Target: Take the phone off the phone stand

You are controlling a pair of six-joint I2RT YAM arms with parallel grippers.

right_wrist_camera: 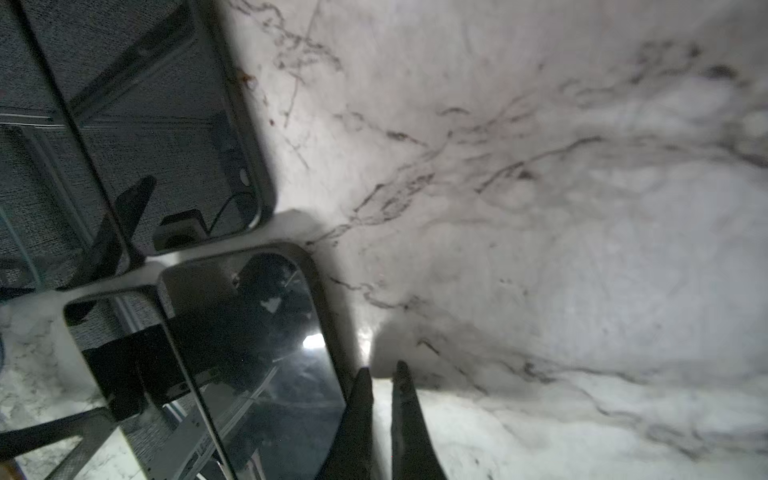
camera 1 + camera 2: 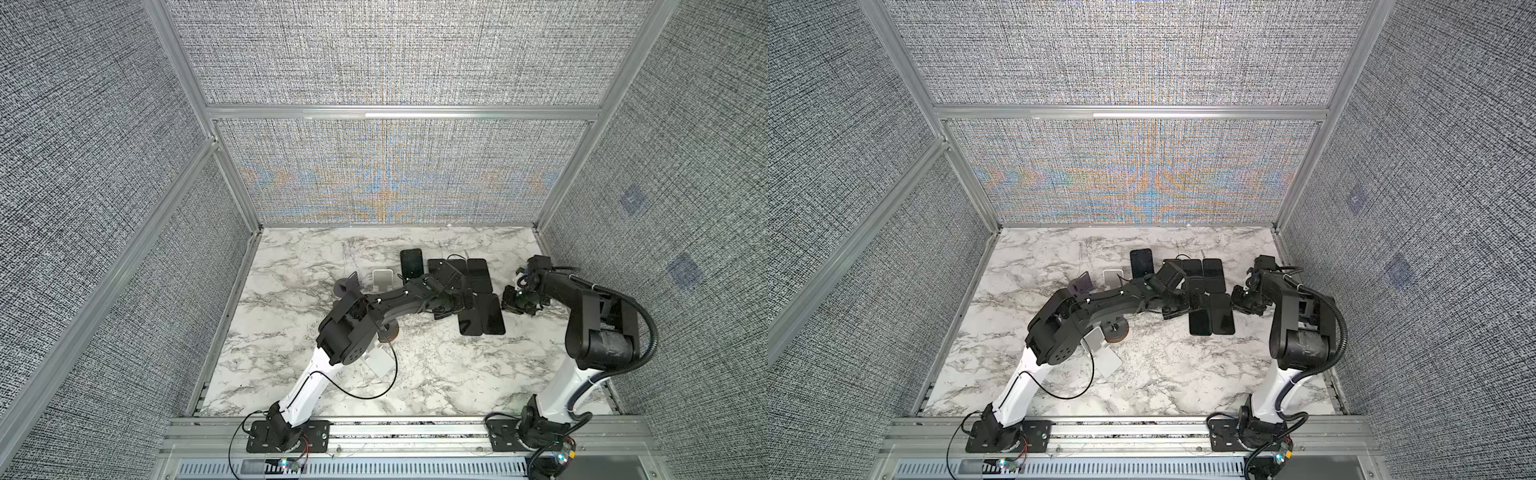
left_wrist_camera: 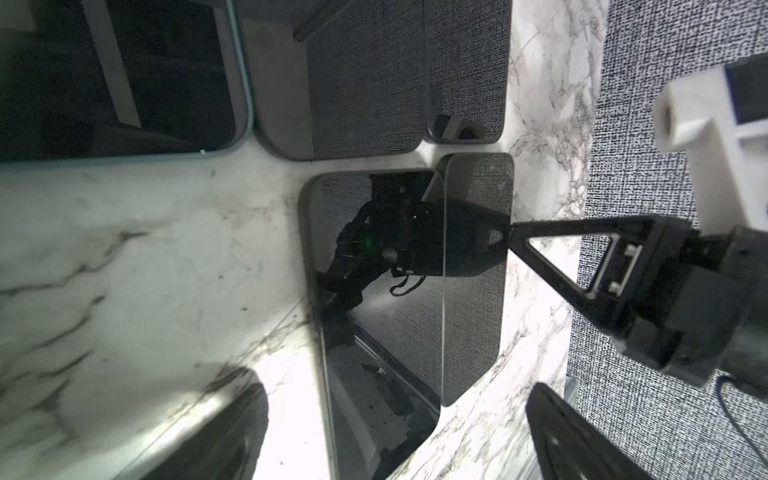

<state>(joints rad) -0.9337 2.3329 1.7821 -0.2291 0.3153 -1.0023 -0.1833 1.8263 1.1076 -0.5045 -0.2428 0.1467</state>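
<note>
Several black phones lie flat on the marble table (image 2: 316,257), among them one phone (image 3: 374,311) under my left gripper (image 3: 399,390). That gripper (image 2: 451,305) is open wide, one finger on each side of the phone, holding nothing. My right gripper (image 1: 382,368) is shut and empty, its tips at the edge of the neighbouring phone (image 1: 249,353); the same gripper (image 3: 515,232) shows in the left wrist view. Another phone (image 2: 411,266) stands further back; I cannot tell whether it rests on a phone stand. A white phone stand (image 2: 382,280) is empty.
A black stand (image 2: 348,286) sits left of the white one. Another white stand (image 2: 380,359) and a round brown base (image 2: 390,330) lie under the left arm's elbow. Flat phones (image 2: 478,274) (image 2: 490,316) fill the middle right. Fabric walls enclose the table.
</note>
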